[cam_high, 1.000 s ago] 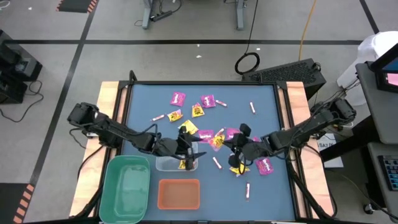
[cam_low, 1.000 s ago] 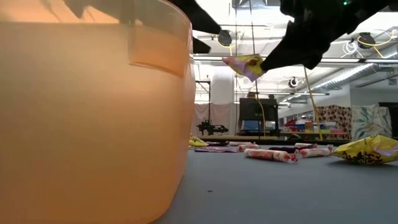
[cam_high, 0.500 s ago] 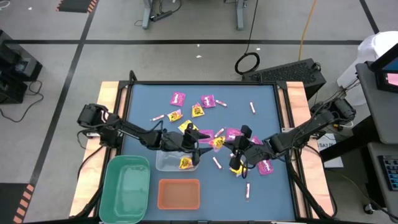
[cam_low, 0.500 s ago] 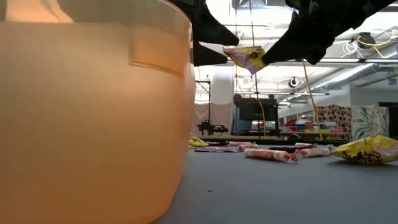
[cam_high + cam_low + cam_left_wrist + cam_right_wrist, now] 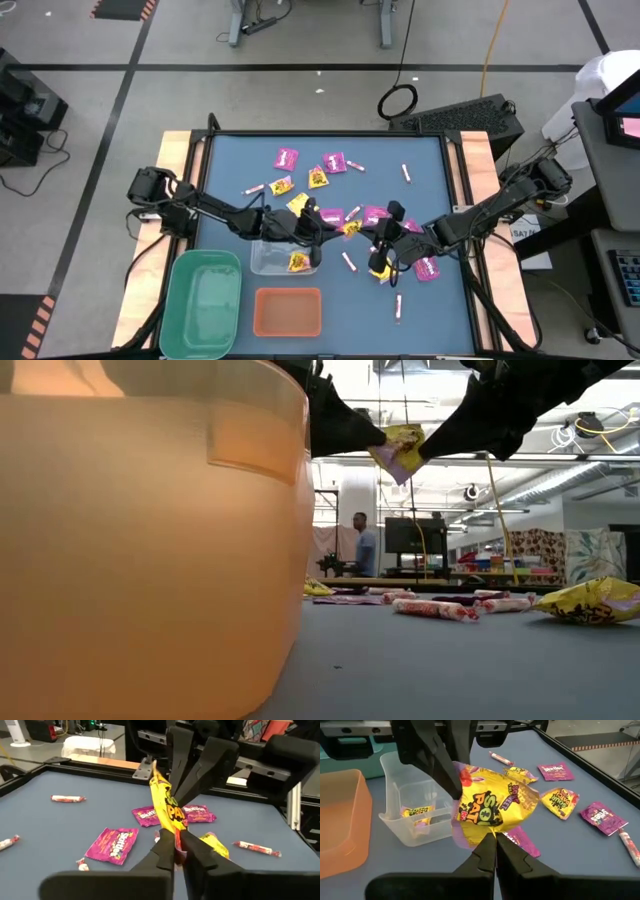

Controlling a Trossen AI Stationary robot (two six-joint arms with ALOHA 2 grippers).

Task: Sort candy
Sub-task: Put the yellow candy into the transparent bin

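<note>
Mid-table, above the mat, left gripper (image 5: 322,228) and right gripper (image 5: 358,230) both pinch one crinkled yellow square candy packet (image 5: 492,807), just right of the clear plastic bin (image 5: 270,262).

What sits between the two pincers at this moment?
A yellow packet, held in the air with the left pincer shut on one edge and the right pincer shut on the opposite edge. Both wrist views show it; the low view confirms it hangs above the table.
</note>
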